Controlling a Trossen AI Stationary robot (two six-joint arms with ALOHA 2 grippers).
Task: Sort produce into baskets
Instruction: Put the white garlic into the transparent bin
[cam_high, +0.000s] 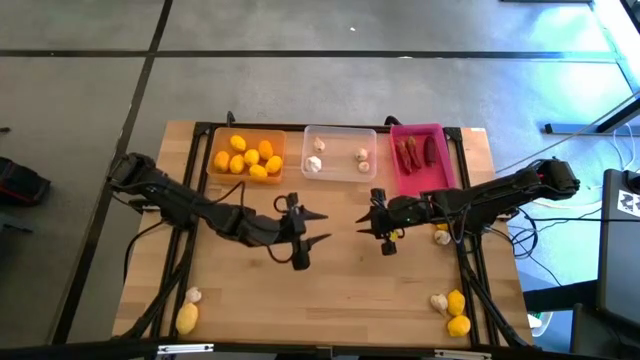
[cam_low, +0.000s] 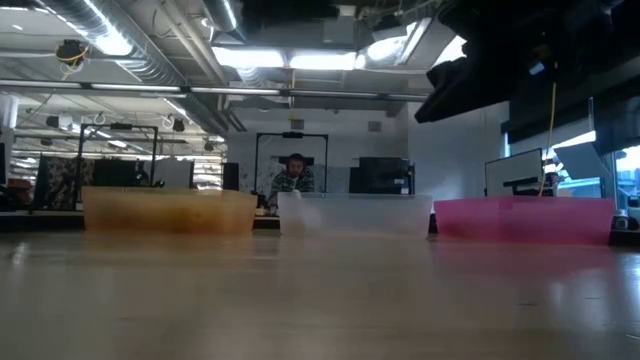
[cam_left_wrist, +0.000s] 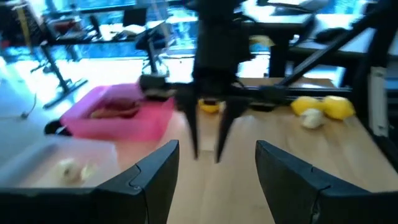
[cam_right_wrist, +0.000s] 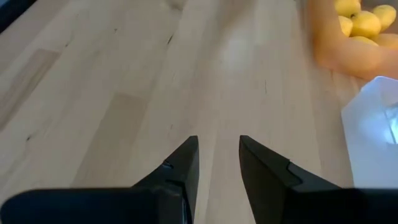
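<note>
Loose lemons (cam_high: 457, 312) and garlic bulbs (cam_high: 438, 301) lie at the table's (cam_high: 340, 290) near corners. Mid-table we see the left gripper (cam_high: 313, 229) with jaws apart and empty, facing the right gripper (cam_high: 372, 221), jaws narrowly apart, also empty. Farthest, we log the orange basket (cam_high: 246, 157) of lemons, clear basket (cam_high: 340, 151) with garlic, pink basket (cam_high: 419, 159) with chilies.

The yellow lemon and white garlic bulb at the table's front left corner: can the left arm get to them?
Probably yes: the lemon and garlic bulb lie uncovered, and the open, empty left gripper only needs to swing back.
</note>
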